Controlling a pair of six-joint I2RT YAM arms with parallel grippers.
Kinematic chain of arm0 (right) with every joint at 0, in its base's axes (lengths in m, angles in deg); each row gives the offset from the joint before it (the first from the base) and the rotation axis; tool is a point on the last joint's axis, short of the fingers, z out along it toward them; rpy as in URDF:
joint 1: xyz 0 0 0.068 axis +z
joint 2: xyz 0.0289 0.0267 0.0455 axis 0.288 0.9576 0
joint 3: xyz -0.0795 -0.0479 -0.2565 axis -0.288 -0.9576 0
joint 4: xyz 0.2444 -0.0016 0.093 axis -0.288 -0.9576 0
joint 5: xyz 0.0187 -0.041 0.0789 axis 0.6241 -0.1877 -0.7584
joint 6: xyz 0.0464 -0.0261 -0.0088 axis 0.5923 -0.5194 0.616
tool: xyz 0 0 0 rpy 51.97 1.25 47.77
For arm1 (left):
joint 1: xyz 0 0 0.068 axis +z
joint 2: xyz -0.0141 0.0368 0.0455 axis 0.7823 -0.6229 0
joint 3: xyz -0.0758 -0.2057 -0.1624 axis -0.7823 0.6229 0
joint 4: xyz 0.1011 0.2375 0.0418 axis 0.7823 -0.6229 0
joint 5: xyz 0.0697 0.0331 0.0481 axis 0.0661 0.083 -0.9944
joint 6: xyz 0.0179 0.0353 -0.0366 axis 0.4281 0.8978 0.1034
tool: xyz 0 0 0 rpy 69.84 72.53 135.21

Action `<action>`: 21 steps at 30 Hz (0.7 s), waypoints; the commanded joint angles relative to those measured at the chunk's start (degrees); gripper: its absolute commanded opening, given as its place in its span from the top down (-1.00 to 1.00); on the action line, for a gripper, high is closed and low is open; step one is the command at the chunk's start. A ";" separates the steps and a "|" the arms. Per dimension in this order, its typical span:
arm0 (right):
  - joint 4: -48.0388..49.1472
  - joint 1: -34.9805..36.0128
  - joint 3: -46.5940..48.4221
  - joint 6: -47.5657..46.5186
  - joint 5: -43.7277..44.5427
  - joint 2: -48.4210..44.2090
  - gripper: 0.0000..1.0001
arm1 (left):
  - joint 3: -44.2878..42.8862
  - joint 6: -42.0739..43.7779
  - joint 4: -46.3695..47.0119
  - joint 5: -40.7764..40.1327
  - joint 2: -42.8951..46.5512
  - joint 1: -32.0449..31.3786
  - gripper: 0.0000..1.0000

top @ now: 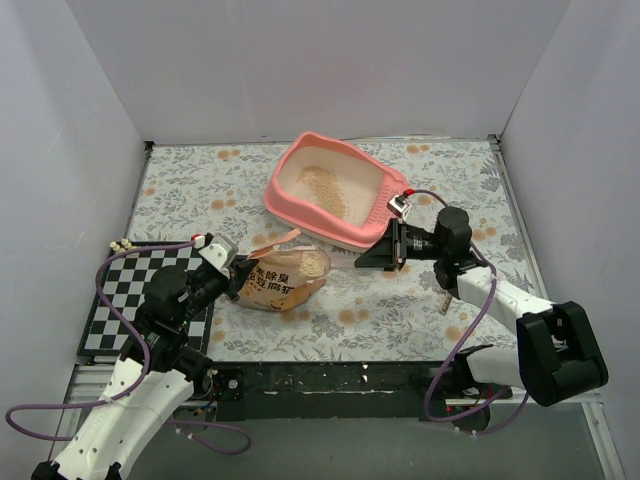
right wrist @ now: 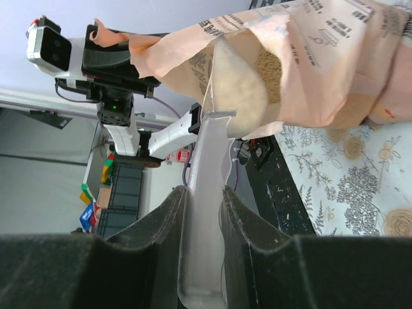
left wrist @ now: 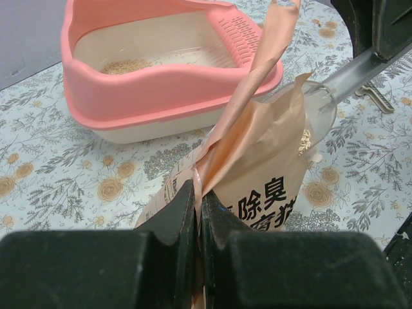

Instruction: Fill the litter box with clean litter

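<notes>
A large rectangular pink plastic litter box [left wrist: 161,96] with a high, rounded, glossy rim and a smooth cream-white inner base sits toward the far middle of the worktop [top: 420,300], which is covered in a pale sheet printed with grey sprigs and orange flowers. One end of the box has a slotted pink grid moulded into the rim. A thin, loose streak of the clean litter [left wrist: 122,65], fine sandy tan-beige granules, lies on the base; the rest of the base is bare.

Just in front of the box, a crinkled orange-tan plastic bag [top: 280,285] with dark printed characters lies slumped on the worktop, its torn mouth facing right. The left fingers [left wrist: 170,219], matte black and blocky, are pressed together on a thin, twisted strip of the bag's upper edge, pulling it up taut.

The right fingers [right wrist: 161,225] are clamped on the flat, pale grey handle of a translucent plastic scoop [right wrist: 238,96]. Its rounded bowl reaches into the bag's mouth and is heaped with the same granules, and more of them show inside the bag behind it. The scoop stays apart from the box.
</notes>
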 commanded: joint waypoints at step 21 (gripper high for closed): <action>1.82 -7.19 -8.68 9.26 -0.24 -12.65 0.97 | -0.95 -3.37 7.17 -0.50 1.19 -0.17 1.00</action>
